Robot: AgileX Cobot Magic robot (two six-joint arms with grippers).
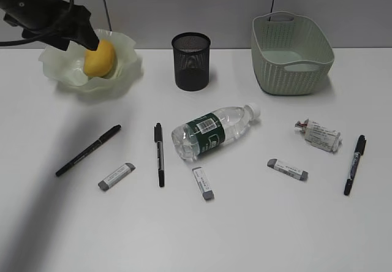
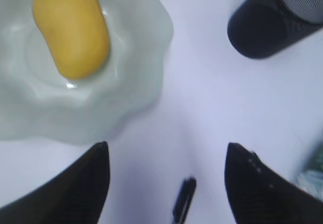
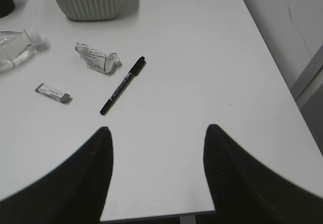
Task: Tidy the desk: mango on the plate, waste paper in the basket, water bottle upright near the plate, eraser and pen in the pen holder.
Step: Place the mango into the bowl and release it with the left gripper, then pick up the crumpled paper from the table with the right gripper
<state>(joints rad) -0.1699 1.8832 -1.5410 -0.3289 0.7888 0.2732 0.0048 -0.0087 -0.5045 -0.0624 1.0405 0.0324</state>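
White and plain, the desk [image 1: 257,235] runs back to a grey panelled wall. At the far left corner the plate [image 1: 125,70] holds the mango [image 1: 101,60], with the left gripper [image 2: 166,183] above it, jaws spread and empty. Three black pens and three erasers lie scattered across the left, middle and right. The pen holder [image 1: 191,60] stands at the far edge's centre; before it the water bottle [image 1: 214,131] lies on its side. The basket [image 1: 291,54] sits far right, the waste paper [image 1: 318,135] nearer. The right gripper [image 3: 156,178] hangs agape over the right near edge, holding nothing.
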